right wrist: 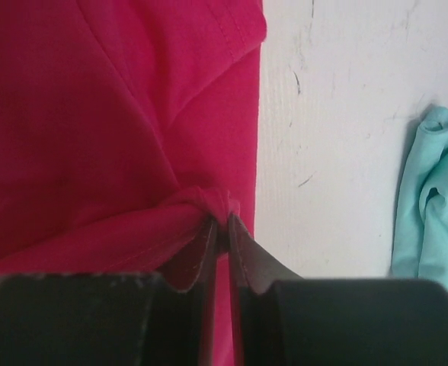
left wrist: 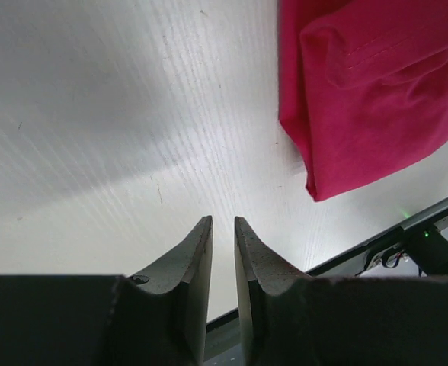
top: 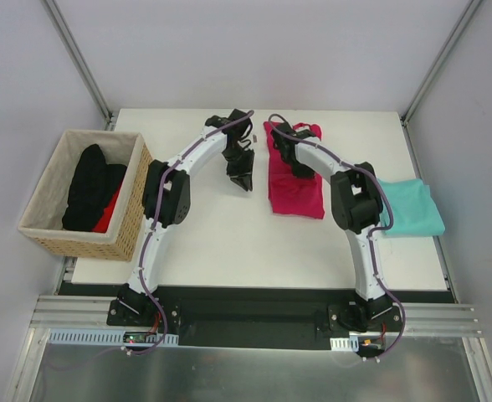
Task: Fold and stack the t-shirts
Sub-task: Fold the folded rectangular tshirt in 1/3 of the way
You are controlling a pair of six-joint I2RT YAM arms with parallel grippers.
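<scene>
We see pink t-shirt point(top: 296, 188) folded narrow, long axis near-to-far. Right gripper point(right wrist: 225, 221) pinches its bunched edge; left gripper point(left wrist: 223, 223) fingers slightly parted, empty.

Clothes point(top: 91, 188) lie in a basket point(top: 87, 243) at the bench's point(top: 212, 243) left edge. 1 t-shirt point(top: 296, 194) lies mid-bench, the other t-shirt point(top: 413, 209) to its right.
</scene>
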